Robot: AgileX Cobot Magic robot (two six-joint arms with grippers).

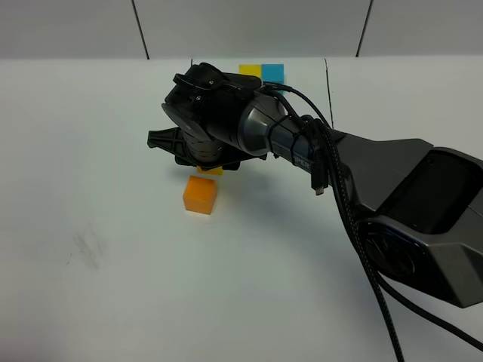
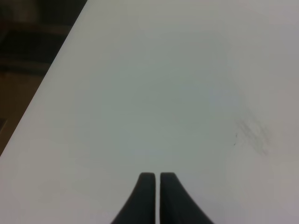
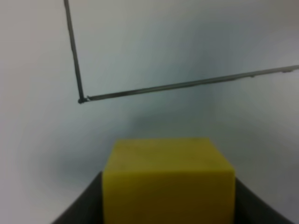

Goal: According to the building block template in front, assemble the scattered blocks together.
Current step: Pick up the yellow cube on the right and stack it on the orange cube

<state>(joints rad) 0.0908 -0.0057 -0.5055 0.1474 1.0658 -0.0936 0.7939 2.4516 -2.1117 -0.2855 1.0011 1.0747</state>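
Observation:
The building block template [image 1: 261, 72] lies at the far middle of the table; its yellow and blue cubes show side by side, and the arm hides the rest. My right gripper [image 1: 207, 166] reaches across from the right and is shut on the yellow block [image 3: 168, 182], with a dark finger [image 3: 86, 205] against each side. In the exterior view only a yellow sliver [image 1: 210, 170] shows under the gripper, just behind the orange block [image 1: 200, 195]. My left gripper [image 2: 157, 176] is shut over bare table and holds nothing.
A corner of the black drawn frame [image 3: 80, 99] lies just beyond the yellow block, and one side of the frame [image 1: 327, 83] shows right of the template. Grey smudges [image 1: 87, 249] mark the near left. The table's edge [image 2: 46, 84] runs beside the left gripper.

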